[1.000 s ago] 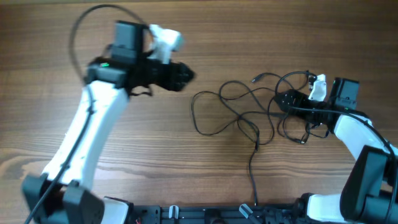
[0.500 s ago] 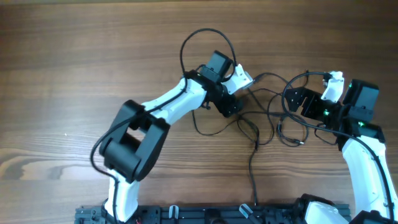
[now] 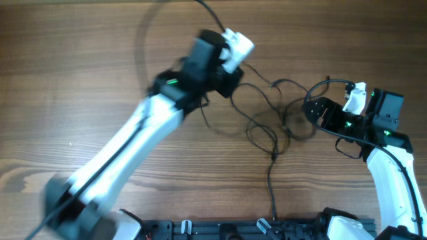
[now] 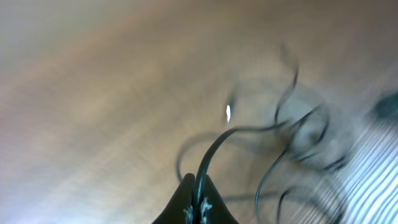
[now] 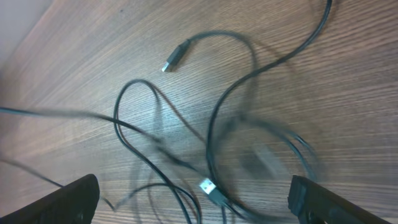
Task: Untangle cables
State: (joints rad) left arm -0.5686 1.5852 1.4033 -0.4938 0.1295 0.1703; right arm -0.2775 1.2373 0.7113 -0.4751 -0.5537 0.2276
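The cables [image 3: 267,123] lie as a loose black tangle on the wooden table between the two arms, with one strand trailing toward the front edge [image 3: 269,190]. My left gripper [image 3: 230,83] is at the tangle's upper left. In the left wrist view it [image 4: 198,202] is shut on one thin cable [image 4: 214,149], which rises from between the jaws toward the blurred loops. My right gripper [image 3: 313,115] stands wide open at the tangle's right side. In the right wrist view its [image 5: 199,202] jaws straddle several strands and a silvery plug [image 5: 208,186]; another plug [image 5: 174,59] lies farther off.
A thicker black camera cable [image 3: 327,83] arcs over the right wrist, and another [image 3: 203,8] runs off the top edge by the left wrist. The left arm [image 3: 127,147] lies diagonally across the table's left half. A black rail [image 3: 267,227] borders the front edge.
The left gripper has shut on a cable at the tangle's left side and moved up and left with it. The loops are blurred and shifting. The right arm has risen a little.
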